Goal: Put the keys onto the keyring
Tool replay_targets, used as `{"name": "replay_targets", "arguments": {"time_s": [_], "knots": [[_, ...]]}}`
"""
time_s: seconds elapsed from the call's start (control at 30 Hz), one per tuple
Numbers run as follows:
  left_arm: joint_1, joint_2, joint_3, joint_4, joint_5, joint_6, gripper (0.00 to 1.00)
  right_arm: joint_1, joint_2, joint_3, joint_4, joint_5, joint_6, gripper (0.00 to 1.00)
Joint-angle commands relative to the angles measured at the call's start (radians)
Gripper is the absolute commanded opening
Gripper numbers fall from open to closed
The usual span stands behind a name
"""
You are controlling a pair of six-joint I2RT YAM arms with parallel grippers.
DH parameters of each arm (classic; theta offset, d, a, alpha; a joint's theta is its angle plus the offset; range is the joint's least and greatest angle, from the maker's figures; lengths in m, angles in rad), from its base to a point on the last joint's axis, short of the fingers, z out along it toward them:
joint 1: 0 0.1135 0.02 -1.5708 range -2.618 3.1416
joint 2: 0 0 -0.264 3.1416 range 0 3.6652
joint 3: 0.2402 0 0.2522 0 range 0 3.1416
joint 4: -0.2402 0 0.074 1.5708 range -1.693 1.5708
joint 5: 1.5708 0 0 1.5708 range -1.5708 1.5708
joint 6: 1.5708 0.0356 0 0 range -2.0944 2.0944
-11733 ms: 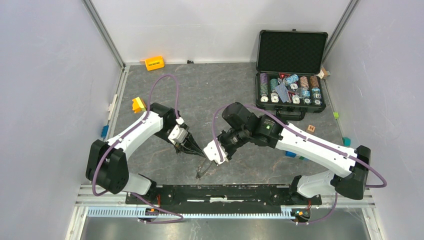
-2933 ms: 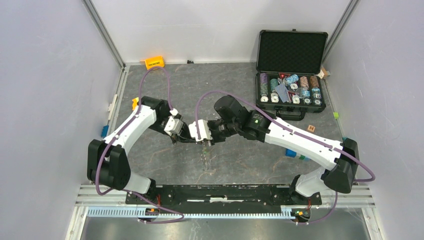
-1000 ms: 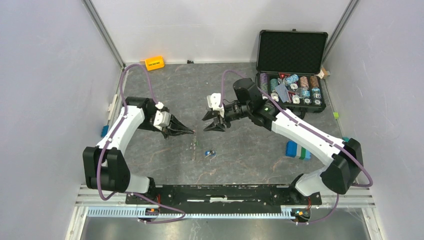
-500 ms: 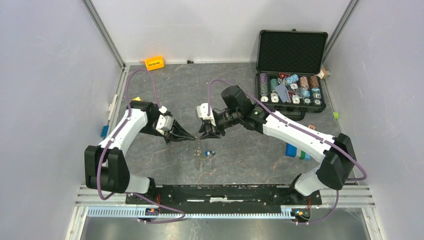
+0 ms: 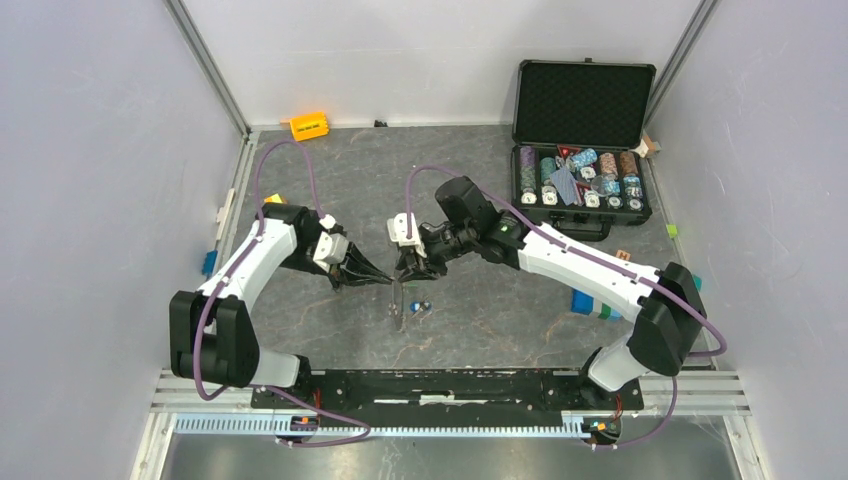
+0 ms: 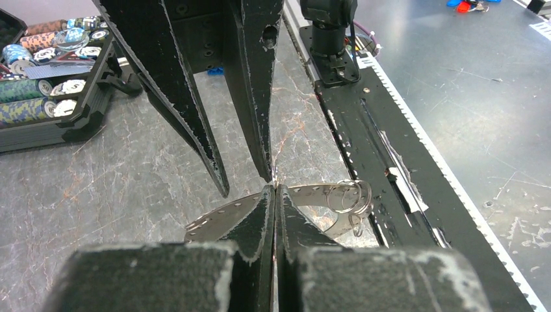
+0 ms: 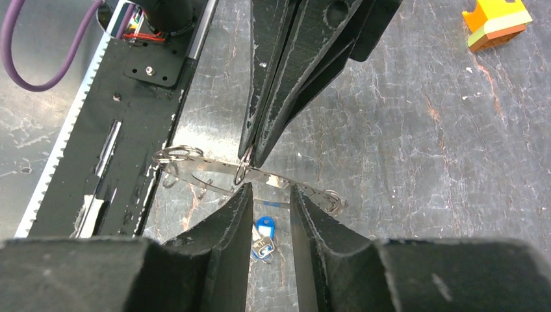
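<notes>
The keyring (image 5: pixel 398 306) shows as a silvery band with holes and small split rings on it, hanging edge-on well above the table; it also shows in the left wrist view (image 6: pixel 312 194) and the right wrist view (image 7: pixel 305 188). My left gripper (image 5: pixel 387 281) (image 6: pixel 275 188) is shut on it at its middle, pinching a small split ring. My right gripper (image 5: pixel 405 270) (image 7: pixel 269 190) is open and empty, its tips right against the left gripper's tips (image 7: pixel 250 159). The blue-headed key (image 5: pixel 421 306) (image 7: pixel 263 229) lies on the table under the right jaws. The green key is out of view.
An open black case (image 5: pixel 582 120) with poker chips stands at the back right. An orange block (image 5: pixel 309 126) lies at the back wall, and blue and green blocks (image 5: pixel 592 303) lie by the right arm. The black base rail (image 5: pixel 450 385) runs along the near edge.
Over the last second my right gripper swung left and down to meet the left gripper's tips. The left gripper edged right. The keyring now hangs at the left tips, beside the blue key.
</notes>
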Motion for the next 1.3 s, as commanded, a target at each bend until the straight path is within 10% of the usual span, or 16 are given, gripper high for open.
{"name": "replay_targets", "arguments": {"time_s": [0.0, 1.27], "knots": [[-0.001, -0.027, 0.022, -0.083, 0.149, 0.27, 0.02, 0.005, -0.05, -0.027, -0.018, 0.023, -0.058, 0.33], [-0.001, -0.009, 0.035, -0.083, 0.147, 0.264, 0.02, 0.027, -0.017, 0.009, 0.041, -0.024, 0.061, 0.22]]}}
